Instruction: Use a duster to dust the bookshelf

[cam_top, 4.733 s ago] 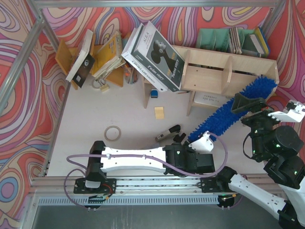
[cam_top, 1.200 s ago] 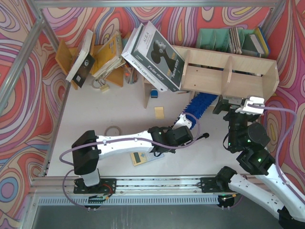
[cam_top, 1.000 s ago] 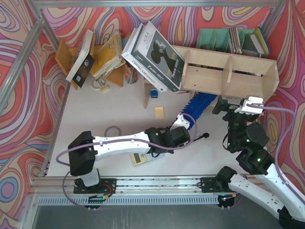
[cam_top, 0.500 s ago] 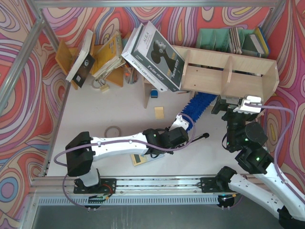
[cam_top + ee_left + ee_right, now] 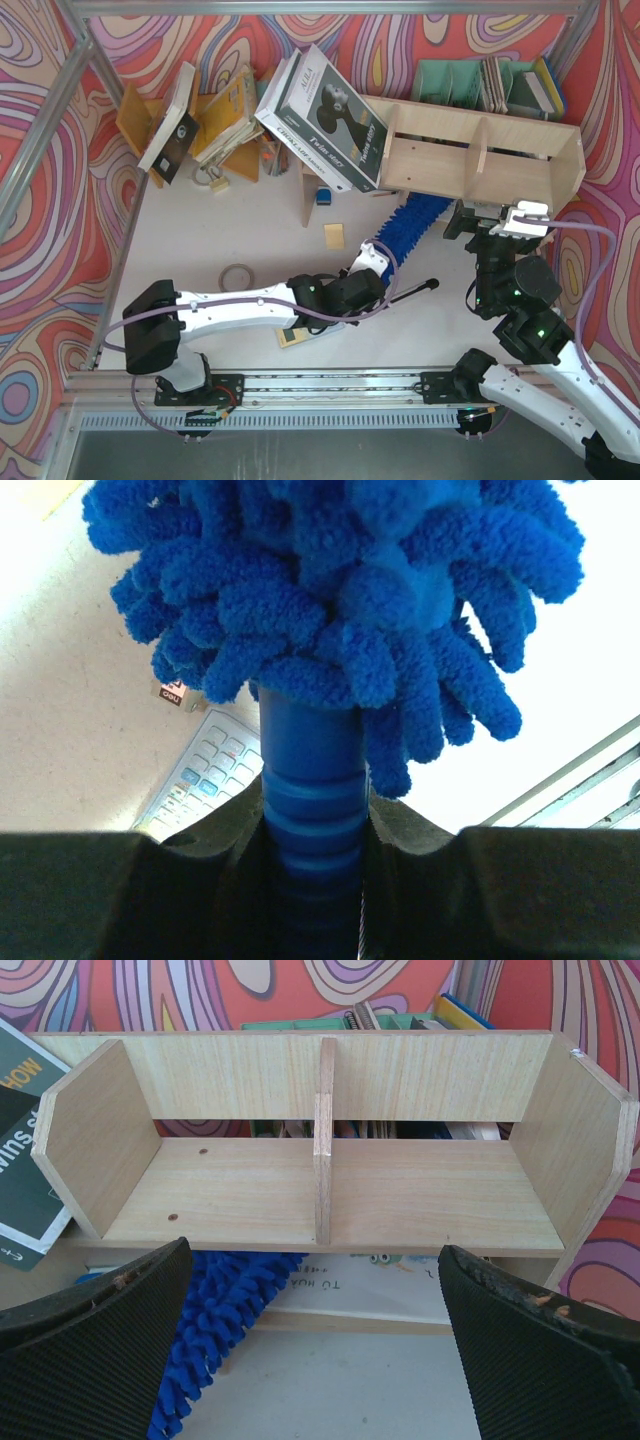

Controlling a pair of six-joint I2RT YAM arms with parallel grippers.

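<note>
The pale plywood bookshelf (image 5: 470, 150) lies at the back right, its open compartments facing the arms; it also fills the right wrist view (image 5: 330, 1180). The blue fluffy duster (image 5: 412, 220) is held slantwise above the table, its far end under the shelf's front edge. My left gripper (image 5: 368, 268) is shut on the duster's ribbed blue handle (image 5: 310, 780), with the fluffy head (image 5: 330, 590) just past the fingers. My right gripper (image 5: 490, 215) is open and empty, in front of the shelf's right compartment. The duster head (image 5: 225, 1330) lies beside its left finger.
A calculator (image 5: 300, 335) lies under the left arm and a thin black stick (image 5: 415, 290) beside it. A tape roll (image 5: 237, 277) and a yellow note (image 5: 334, 236) lie on the table. A boxed book (image 5: 325, 115) leans on the shelf's left end. Green file holders (image 5: 460, 80) stand behind it.
4.7 s ago my left gripper already held the duster, its far end by the shelf's right end; it still holds it. Over the last second my left arm drew it slightly near-left. The right gripper stayed.
</note>
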